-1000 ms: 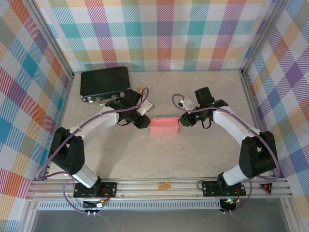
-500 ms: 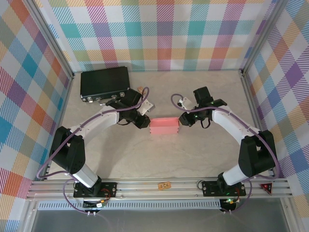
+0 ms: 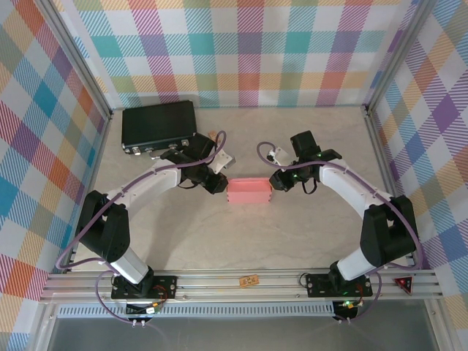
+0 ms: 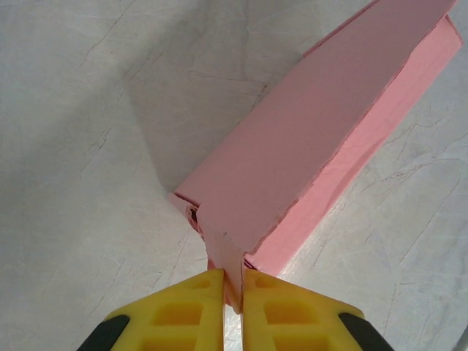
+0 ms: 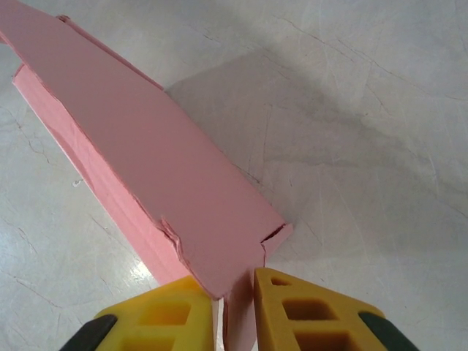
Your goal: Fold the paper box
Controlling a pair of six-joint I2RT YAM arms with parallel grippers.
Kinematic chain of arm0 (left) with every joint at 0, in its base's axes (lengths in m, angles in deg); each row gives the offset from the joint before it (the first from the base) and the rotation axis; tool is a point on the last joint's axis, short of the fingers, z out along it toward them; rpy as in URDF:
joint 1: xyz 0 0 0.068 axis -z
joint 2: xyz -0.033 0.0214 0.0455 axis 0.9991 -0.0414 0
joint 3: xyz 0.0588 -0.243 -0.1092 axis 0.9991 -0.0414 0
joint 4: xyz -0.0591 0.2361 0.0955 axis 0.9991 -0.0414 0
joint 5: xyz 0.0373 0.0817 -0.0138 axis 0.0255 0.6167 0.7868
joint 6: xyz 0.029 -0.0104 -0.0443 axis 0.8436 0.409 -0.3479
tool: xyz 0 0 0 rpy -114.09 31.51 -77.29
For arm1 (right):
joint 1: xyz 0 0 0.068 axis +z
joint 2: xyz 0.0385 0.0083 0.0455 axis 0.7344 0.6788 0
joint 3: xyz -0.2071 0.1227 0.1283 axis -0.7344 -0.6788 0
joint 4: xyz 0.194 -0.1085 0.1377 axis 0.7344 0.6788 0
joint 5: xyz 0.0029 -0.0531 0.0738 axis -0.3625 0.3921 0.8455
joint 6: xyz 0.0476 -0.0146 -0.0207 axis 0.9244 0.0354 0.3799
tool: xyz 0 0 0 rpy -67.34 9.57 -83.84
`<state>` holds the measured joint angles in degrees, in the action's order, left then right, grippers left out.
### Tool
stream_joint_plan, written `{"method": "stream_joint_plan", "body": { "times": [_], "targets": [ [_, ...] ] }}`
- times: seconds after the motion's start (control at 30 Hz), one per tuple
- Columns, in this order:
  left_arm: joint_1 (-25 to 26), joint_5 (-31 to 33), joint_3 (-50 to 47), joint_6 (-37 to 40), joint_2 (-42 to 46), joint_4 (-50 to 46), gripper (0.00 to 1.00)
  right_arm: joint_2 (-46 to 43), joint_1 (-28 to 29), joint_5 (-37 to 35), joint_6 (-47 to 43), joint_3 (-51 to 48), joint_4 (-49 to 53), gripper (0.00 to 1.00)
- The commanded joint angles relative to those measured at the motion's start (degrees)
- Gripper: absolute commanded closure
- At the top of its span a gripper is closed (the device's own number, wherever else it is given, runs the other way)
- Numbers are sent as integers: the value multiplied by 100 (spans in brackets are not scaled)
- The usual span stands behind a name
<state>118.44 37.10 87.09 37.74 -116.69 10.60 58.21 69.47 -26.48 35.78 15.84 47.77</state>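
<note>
So, paper box [image 3: 248, 191]: lying in the middle of the table [image 3: 219, 241], between the two arms, long panel tilted up.
Left fingers [image 4: 175, 316]: pinching the thin flap at the box's left end.
Right fingers [image 5: 307, 308]: slightly open around the flap at its right end.

Bright even light; soft shadow beside paper box [image 4: 307, 146]; sharp focus.

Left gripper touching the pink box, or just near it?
Touching. In the left wrist view the left gripper has its yellow fingers pinched on a flap at the end of the box, no gap.
</note>
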Motion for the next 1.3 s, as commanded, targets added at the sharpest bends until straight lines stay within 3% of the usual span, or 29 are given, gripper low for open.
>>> {"method": "stream_joint_plan", "body": {
  "times": [0.0,0.47,1.03,1.27],
  "targets": [
    [-57,-129,154,-33,-54,-161,87,60,50,-79,85,142,165,77],
    [-59,-138,171,-35,-44,-188,88,-159,50,-353,52,-44,212,72],
    [-59,-143,145,-33,-20,-214,86,-215,43,-421,24,-53,325,74],
    [-57,-209,145,-33,-10,-223,86,-205,47,-266,58,-8,349,82]
  ]
}}
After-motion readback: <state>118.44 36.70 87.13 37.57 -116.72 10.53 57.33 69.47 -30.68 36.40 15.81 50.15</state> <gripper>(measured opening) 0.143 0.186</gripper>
